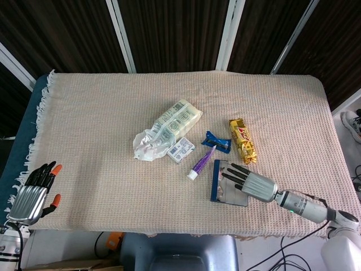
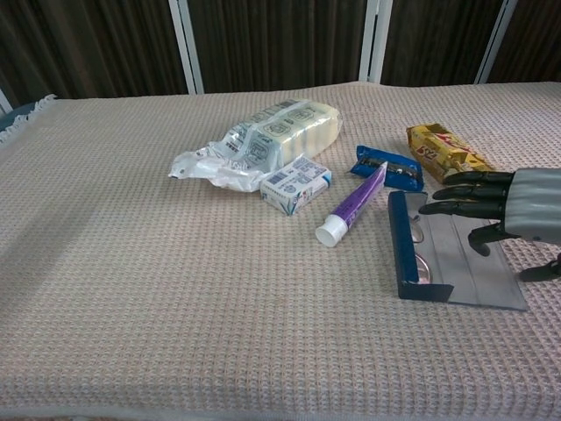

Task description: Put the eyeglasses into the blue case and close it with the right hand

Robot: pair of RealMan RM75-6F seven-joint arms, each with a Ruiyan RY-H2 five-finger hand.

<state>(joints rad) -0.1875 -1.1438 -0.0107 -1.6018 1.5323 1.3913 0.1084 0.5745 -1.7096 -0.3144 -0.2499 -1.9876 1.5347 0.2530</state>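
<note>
R hand (image 2: 491, 206) w/ fingers spread wide, empty, over flat open blue case (image 2: 443, 254); waffle-weave cloth (image 2: 175, 289).

Lab-like test table (image 1: 113, 113), dark wall panels (image 1: 169, 34)
</note>
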